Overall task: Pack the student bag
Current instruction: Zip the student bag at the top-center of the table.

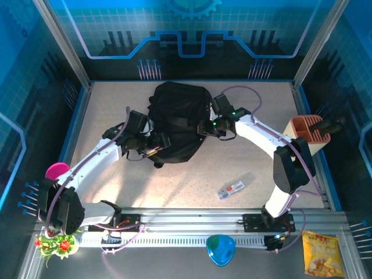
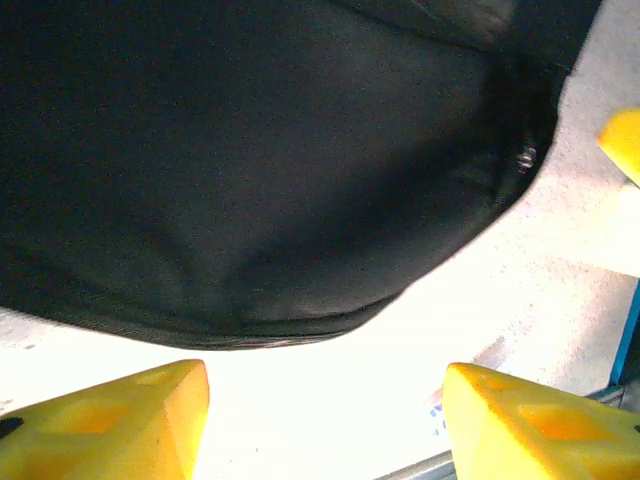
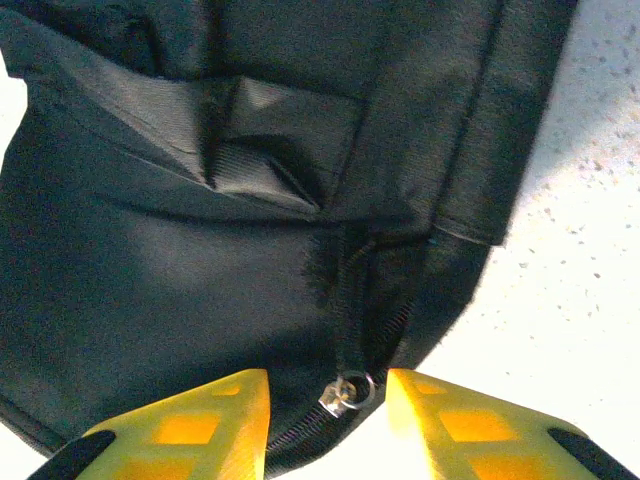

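The right claw (image 3: 326, 410) has its yellow fingers apart, the metal zipper pull (image 3: 347, 392) of the black student bag (image 3: 200, 260) between them, with speckled counter (image 3: 585, 260) beside the bag.

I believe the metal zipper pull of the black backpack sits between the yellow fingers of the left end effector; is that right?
Not quite. The zipper pull of the backpack sits between the yellow fingers of the right end effector, not the left, as the right wrist view shows. The left end effector faces plain black fabric with nothing between its jaws.
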{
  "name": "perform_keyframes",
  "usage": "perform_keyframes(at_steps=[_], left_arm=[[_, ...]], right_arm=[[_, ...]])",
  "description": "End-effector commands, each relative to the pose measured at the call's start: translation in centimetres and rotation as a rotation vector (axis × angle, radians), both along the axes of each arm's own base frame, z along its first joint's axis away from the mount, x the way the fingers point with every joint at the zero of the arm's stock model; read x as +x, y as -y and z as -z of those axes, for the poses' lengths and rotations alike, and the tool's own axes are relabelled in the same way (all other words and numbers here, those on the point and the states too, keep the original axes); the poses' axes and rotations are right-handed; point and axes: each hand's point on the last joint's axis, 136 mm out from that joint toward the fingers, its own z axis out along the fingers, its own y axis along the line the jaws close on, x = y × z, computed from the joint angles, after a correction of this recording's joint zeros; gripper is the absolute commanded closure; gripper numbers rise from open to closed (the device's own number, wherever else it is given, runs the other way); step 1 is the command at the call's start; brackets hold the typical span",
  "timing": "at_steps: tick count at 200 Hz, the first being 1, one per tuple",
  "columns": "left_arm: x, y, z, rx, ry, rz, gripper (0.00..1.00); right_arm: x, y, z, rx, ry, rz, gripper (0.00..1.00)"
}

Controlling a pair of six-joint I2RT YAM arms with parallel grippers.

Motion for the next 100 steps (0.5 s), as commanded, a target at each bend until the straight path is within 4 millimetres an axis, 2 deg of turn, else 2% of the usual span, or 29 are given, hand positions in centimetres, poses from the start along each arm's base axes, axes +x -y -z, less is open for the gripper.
perform_keyframes(at_steps=[1,38,72,100], left_arm=[[1.0,3.1,-0.3,-0.006,0.045,0.115,0.39],[1.3,6.7,1.9,0.009,0.021,0.210,0.46],[0.6,7.9,4.7,0.004,-0.047,0.229,0.53],[-0.9,8.2,7.2,0.025,-0.120,0.245,0.60]], right_arm=[[0.6,0.2,1.2,-0.120,0.002,-0.015,0.64],[0.7,0.0,3.4,-0.180,-0.052,-0.043,0.65],[0.9,-0.4,4.9,-0.209,-0.091,-0.073,0.69],[1.3,0.0,5.8,-0.251,-0.095,-0.067,0.79]])
